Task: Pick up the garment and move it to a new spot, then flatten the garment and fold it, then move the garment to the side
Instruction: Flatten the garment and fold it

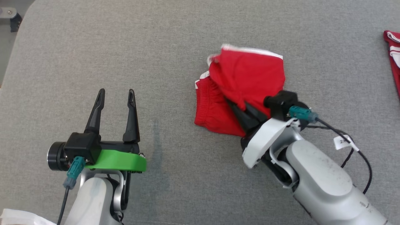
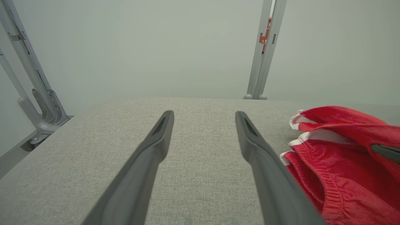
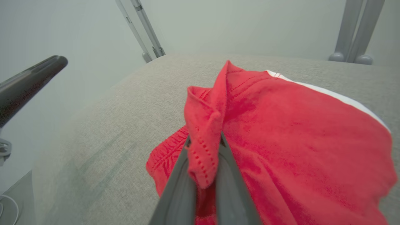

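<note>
Step in hand, by my read: folding of red shorts (image 1: pixel 250 75), later part of task.

- Shorts: partly folded, white trim, right of centre on grey counter (image 1: pixel 187 37).
- Right claw (image 3: pixel 204 140): nearly closed, pinching stitched hem fold; cloth peaks at fingers, rest lies on counter.
- Left claw (image 1: pixel 116 92): fingers wide apart, holding nothing, over bare counter left of shorts.
- Second red garment (image 1: pixel 394 53) at far right edge.

Next likely: open right claw, let go of shorts. Pinch looks narrow and may slip.
</note>
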{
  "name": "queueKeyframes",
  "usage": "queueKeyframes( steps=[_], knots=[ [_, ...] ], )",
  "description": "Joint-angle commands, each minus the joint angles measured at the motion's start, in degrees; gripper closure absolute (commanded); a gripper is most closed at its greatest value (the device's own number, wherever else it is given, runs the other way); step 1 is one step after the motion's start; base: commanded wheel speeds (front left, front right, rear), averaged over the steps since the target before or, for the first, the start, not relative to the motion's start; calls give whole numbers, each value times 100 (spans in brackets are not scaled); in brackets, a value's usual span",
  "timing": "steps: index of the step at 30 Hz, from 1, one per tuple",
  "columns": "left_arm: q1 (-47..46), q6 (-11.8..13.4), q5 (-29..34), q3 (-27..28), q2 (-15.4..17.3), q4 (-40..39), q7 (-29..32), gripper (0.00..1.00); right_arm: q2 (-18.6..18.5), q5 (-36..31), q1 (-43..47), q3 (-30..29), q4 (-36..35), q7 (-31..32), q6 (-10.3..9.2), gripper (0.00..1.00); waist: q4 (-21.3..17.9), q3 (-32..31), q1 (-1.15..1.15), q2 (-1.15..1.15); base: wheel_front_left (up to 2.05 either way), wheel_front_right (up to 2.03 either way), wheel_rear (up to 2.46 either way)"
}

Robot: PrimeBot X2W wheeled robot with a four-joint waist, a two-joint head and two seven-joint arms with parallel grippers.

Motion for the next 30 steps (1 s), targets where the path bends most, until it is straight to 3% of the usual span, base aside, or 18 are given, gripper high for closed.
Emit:
queueKeyframes(
  steps=[1, 6, 7, 9, 14, 18, 30],
  knots=[
    [-22, -1, -7, 10, -22, 28, -24, 0, 53, 108, 82, 172, 73, 24, -3, 100, 153, -12, 0, 0, 0, 0, 0],
    [24, -5, -30, 34, -61, 73, -54, 0, 132, 216, 221, 541, 321, -49, -3, 100, 202, 2, 0, 0, 0, 0, 0],
    [25, -9, -29, 39, -66, 80, -59, 0, 138, 239, 234, 580, 385, -75, -3, 93, 199, 11, 0, 0, 0, 0, 0],
    [24, -5, -16, 58, -65, 87, -65, 0, 148, 178, 183, 610, 386, -262, -3, 0, 178, 26, 0, 0, 0, 0, 0],
    [25, 29, 47, 106, -16, 120, -61, 0, 65, 71, 108, 681, 34, -803, -3, 0, 64, 20, 0, 0, 0, 0, 0],
    [49, 57, 81, 130, 23, 110, -64, 0, -52, -84, 229, 372, -416, -1026, -3, 0, -68, -19, 0, 0, 0, 0, 0],
    [253, 174, 172, 187, 276, 36, 12, 0, -169, -1043, 1763, -2600, -1714, -1119, -3, 0, -527, -307, 0, 0, 0, 0, 0]
  ],
)
